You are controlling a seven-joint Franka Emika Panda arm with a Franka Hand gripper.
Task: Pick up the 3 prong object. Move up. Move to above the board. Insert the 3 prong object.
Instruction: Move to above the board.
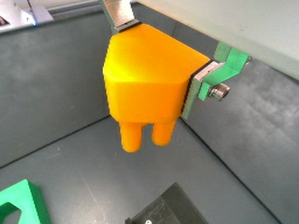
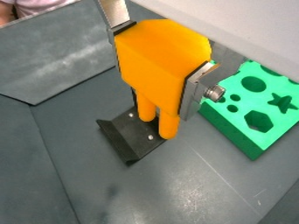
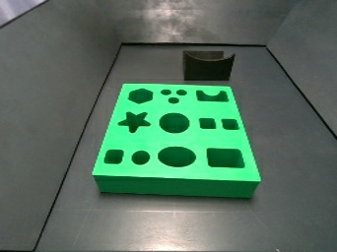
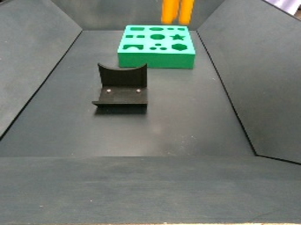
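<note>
My gripper point(image 1: 163, 52) is shut on the 3 prong object point(image 1: 146, 83), a bright orange block with round prongs hanging from its bottom. It also shows in the other wrist view point(image 2: 158, 74), between the silver fingers point(image 2: 197, 87). The block hangs well above the grey floor. Only its prongs point(image 4: 177, 10) show in a side view, high over the near half of the tray. The green board point(image 3: 178, 133) lies flat with its cutouts open and also shows in other views point(image 4: 156, 44) point(image 2: 257, 105). The gripper is out of the side view that looks down on the board.
The dark L-shaped fixture point(image 4: 121, 88) stands on the floor between the board and the near end, and shows in other views point(image 3: 207, 64) point(image 2: 135, 140). Sloped grey tray walls point(image 4: 35, 97) rise on both sides.
</note>
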